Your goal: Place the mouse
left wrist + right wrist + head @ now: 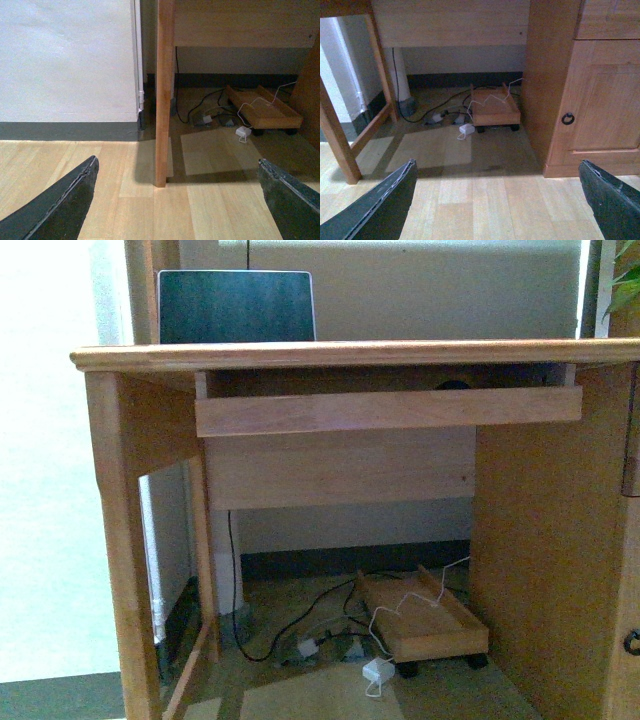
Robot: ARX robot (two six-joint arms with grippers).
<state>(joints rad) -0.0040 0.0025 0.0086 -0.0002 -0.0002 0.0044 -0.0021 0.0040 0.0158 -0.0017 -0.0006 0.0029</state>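
Observation:
A small dark rounded shape (pixel 455 384), which looks like the mouse, peeks over the front board of the pull-out tray (pixel 388 410) under the desk top; most of it is hidden. Neither gripper shows in the front view. My left gripper (pixel 177 200) is open and empty, low over the wooden floor in front of the desk's left leg (pixel 164 90). My right gripper (pixel 497 200) is open and empty over the floor in front of the desk's knee space. The mouse shows in neither wrist view.
A laptop (pixel 236 306) stands open on the wooden desk top (pixel 350 354). Under the desk are a low wheeled wooden tray (pixel 425 620), cables and a white adapter (pixel 378 672). A cabinet door with a ring handle (pixel 568 118) is at the desk's right.

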